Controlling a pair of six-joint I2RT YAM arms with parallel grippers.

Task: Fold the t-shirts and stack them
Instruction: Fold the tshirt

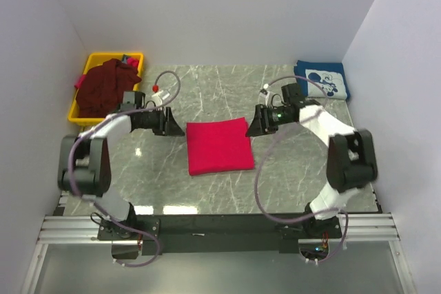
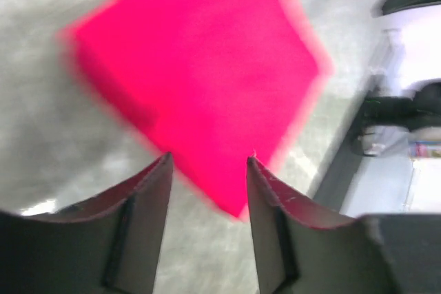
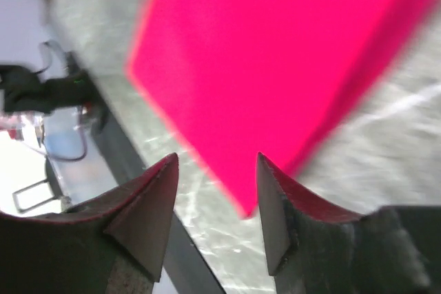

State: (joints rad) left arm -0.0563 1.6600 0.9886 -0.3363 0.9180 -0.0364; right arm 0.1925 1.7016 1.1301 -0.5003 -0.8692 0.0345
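Note:
The crimson-red t-shirt (image 1: pixel 218 145) lies folded into a flat square at the middle of the marble table; it also shows in the left wrist view (image 2: pixel 207 80) and the right wrist view (image 3: pixel 275 60). My left gripper (image 1: pixel 180 129) is open and empty just off its upper left corner, shown in its own view (image 2: pixel 209 163). My right gripper (image 1: pixel 252 127) is open and empty just off its upper right corner, shown in its own view (image 3: pixel 217 163). The navy t-shirt with white print (image 1: pixel 322 80) lies folded at the far right. The maroon t-shirt (image 1: pixel 103 87) is heaped in the yellow bin (image 1: pixel 81 109).
The yellow bin stands at the far left of the table. White walls close in the table on both sides and at the back. A metal rail (image 1: pixel 207 228) runs along the near edge by the arm bases.

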